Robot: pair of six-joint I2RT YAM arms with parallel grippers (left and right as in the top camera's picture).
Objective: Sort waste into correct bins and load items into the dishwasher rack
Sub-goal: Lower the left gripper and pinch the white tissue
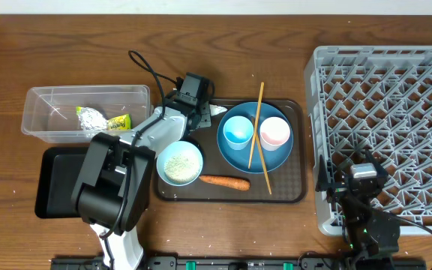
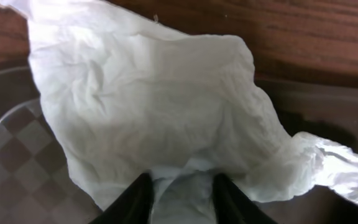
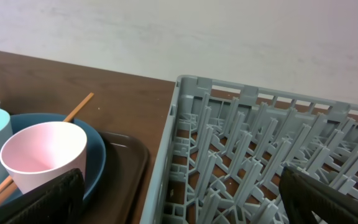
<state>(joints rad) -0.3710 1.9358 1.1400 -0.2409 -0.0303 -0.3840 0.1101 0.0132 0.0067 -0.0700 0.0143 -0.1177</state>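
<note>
**Napkin pinched at the tray's far-left corner**

We see the left gripper point(image 2: 182, 200) with its two black fingers drawn together on a fold of a crumpled white paper napkin point(image 2: 154, 106). The napkin lies at the far-left corner of the dark brown rectangular serving tray point(image 1: 295, 196).

We judge the pinch shallow. The sheet could slip out on the lift, or its loose tail could drag across the large blue plate point(image 1: 231, 155) just to the right and nudge the light blue cup point(image 1: 238, 130).

The clear rectangular plastic tub point(image 1: 43, 124), holding the crumpled white-silver wrapper point(image 1: 94, 117), sits to the left. The shallow black rectangular tray point(image 1: 55, 187) sits nearer. Choosing the wrong bin is the other risk.

Only the left wrist view shows the grip. Overhead, the arm hides all but a white corner of the napkin, yet that view alone shows both bins.

The right gripper point(image 3: 185, 208) hangs with jaws wide apart, holding nothing, over the near-left corner of the large light grey plastic rack point(image 3: 260, 137).
</note>
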